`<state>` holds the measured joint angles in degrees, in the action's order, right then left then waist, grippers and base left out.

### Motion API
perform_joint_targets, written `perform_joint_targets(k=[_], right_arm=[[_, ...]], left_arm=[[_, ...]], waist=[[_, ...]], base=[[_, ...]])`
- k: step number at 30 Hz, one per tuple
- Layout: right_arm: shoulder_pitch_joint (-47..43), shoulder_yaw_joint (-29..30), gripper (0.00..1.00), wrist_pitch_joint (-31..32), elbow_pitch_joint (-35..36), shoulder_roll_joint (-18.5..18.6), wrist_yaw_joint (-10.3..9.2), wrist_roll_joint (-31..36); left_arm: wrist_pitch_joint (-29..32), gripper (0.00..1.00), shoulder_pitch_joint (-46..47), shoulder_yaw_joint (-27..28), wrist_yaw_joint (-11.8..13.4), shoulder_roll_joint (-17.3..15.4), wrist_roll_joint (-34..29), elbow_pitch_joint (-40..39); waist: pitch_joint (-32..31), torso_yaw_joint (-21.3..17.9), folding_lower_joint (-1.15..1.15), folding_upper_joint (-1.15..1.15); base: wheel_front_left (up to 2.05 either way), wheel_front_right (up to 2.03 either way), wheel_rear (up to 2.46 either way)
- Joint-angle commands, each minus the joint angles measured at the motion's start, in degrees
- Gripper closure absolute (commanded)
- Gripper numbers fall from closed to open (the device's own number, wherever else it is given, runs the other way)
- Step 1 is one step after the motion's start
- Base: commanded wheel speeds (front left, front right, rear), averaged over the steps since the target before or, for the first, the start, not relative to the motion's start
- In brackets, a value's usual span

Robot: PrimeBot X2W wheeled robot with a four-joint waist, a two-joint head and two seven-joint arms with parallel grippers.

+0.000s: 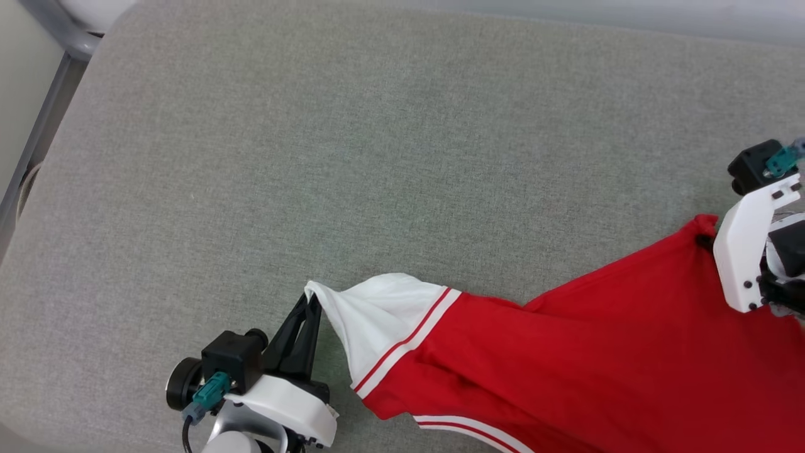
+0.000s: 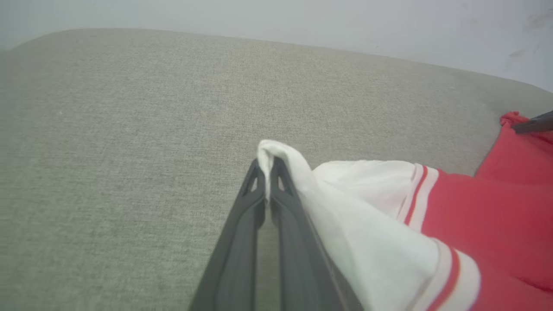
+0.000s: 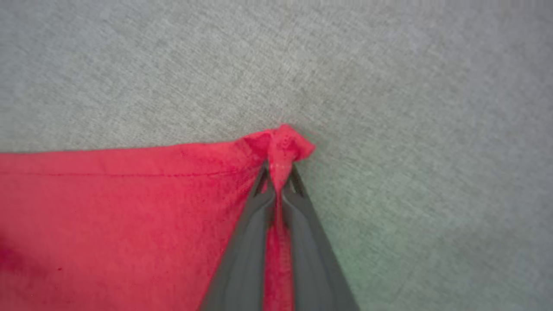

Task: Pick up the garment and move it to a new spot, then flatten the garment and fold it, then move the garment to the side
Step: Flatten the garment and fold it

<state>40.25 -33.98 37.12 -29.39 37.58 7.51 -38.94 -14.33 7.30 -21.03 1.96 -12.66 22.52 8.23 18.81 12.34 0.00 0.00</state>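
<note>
Your garment [image 1: 566,352], a red jersey T-shirt with white short sleeves and red-and-white striped trim, lies stretched over the grey woven fabric surface [image 1: 377,157] in the head view, running from about 6 o'clock out to 3 o'clock. At 7 o'clock you see the left gripper [image 1: 312,304], its two dark fingers clamped together on the tip of the white sleeve, which is pulled to a point toward 11 o'clock. At 3 o'clock the right gripper [image 1: 705,241] sits mostly behind its white housing, its tips meeting a bunched red corner of the garment. In the left wrist view, the left gripper [image 2: 268,166] rises from 6 o'clock with its fingers pressed tight on a fold of the white sleeve; the garment [image 2: 367,207] trails off toward 4 o'clock, white first, then the striped trim, then red. At 3 o'clock a dark finger of the right gripper [image 2: 533,125] touches a raised red corner, and the grey surface [image 2: 129,151] spreads from 9 to 12 o'clock. In the right wrist view, the right gripper [image 3: 281,168] is closed on a puckered red corner at the centre; the garment [image 3: 129,216] spreads flat toward 8 o'clock with a stitched hem line, and the grey surface [image 3: 389,86] lies from 12 round to 4 o'clock.
</note>
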Motion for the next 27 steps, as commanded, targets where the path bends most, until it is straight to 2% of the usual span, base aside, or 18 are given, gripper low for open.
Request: perform_joint_targets(k=[1,5,10,17,23,27], right_arm=[[0.10,-0.31,1.00,-2.55,-0.83,-0.26,-0.05,-1.63],[0.81,1.19,1.00,-7.69,0.13,-0.50,-0.05,-5.12],[-0.24,0.29,1.00,-14.20,3.27,1.52,-0.05,-7.16],[-2.91,2.33,1.00,-21.21,9.83,3.55,-0.05,-9.51],[-4.31,7.48,1.00,-25.20,15.19,2.67,-0.05,-8.60],[-4.59,11.82,1.00,-26.35,18.44,0.92,-0.05,-6.82]], left_arm=[[-0.44,1.00,-0.03,0.38,-0.23,-0.52,0.07,0.35],[-0.54,1.00,-0.69,0.89,-0.22,-1.07,0.22,0.55],[-0.57,1.00,-0.42,1.78,0.05,-2.78,-0.38,-0.57],[0.02,1.00,3.37,3.63,-0.56,-6.51,-1.25,-4.18],[2.35,1.00,9.93,5.03,0.06,-8.37,-1.99,-9.82],[4.09,1.00,15.38,5.78,-0.67,-10.16,-2.98,-12.08]], waist=[[-1.68,-0.66,0.00,0.00],[-4.15,-1.51,0.00,0.00],[-7.98,-3.14,0.00,0.00],[-11.80,-5.51,0.00,0.00],[-13.73,-7.55,0.00,0.00],[-14.29,-8.91,0.00,0.00]], base=[[0.00,0.00,0.00],[0.00,0.00,0.00],[0.00,0.00,0.00],[0.00,0.00,0.00],[0.00,0.00,0.00],[0.00,0.00,0.00]])
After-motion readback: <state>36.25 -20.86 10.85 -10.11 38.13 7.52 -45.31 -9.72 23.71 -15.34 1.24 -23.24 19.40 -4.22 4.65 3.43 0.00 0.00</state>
